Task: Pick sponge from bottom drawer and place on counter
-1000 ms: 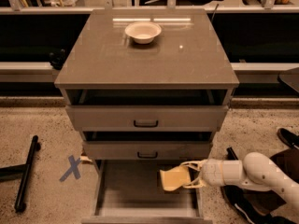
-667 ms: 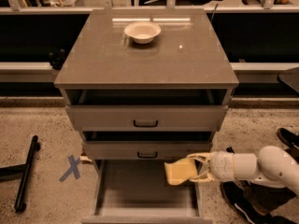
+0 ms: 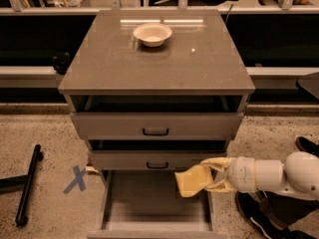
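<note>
The pale-yellow sponge [image 3: 192, 180] is held in my gripper [image 3: 212, 176] above the right side of the open bottom drawer [image 3: 149, 203], just below the middle drawer's front. My white arm reaches in from the right. The gripper's yellowish fingers [image 3: 215, 162] close on the sponge's right end. The drawer floor below is bare. The glossy grey-brown counter [image 3: 149, 59] tops the cabinet well above the gripper.
A white round bowl [image 3: 152, 34] sits at the back centre of the counter. Two upper drawers with black handles [image 3: 155, 131] are slightly open. A blue X mark [image 3: 76, 179] and a black pole [image 3: 27, 190] lie on the floor at left.
My gripper has lifted the sponge up and slightly to the right, from low in the drawer to the level of the middle drawer's lower edge.
</note>
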